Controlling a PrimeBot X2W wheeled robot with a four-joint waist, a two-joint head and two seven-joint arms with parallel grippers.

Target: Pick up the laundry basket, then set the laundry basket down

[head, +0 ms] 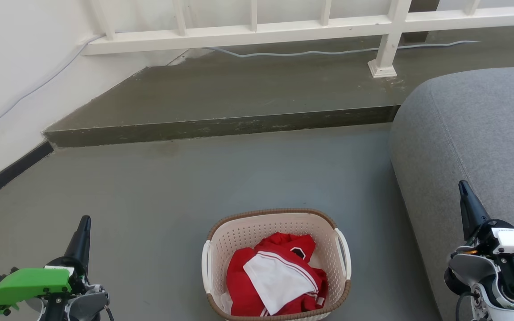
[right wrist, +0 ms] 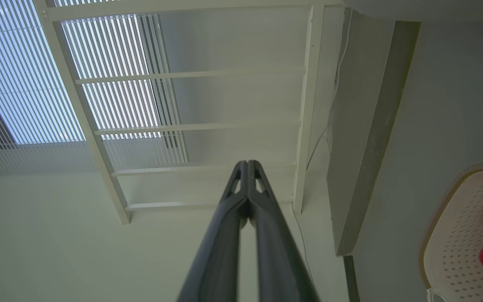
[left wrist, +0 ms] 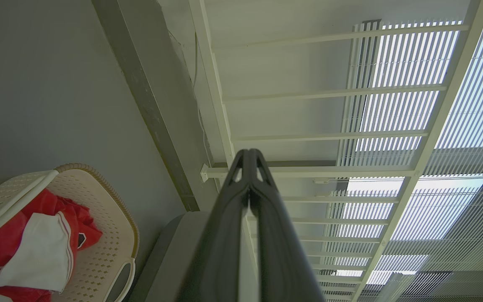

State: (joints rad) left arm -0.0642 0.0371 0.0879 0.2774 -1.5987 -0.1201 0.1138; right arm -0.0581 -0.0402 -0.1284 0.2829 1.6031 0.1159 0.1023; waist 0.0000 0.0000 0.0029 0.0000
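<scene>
left gripper (head: 85,223) fingers pinched together, parked off left of laundry basket (head: 248,232); basket flat on floor (head: 172,187) centre, red clothes (head: 248,272) inside, nothing gripping it, so fits pre-lift or already-put-down; white handles (head: 345,252) are your grip points, keep load level; right gripper (head: 463,187) pinched too, grey sofa (head: 484,133) crowds that side

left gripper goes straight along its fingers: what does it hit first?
Likely the white railing beyond the raised step. The shut left gripper points at it, with nothing nearer in line. The laundry basket sits off to the side. Depth is unclear, so it might pass between bars.
</scene>
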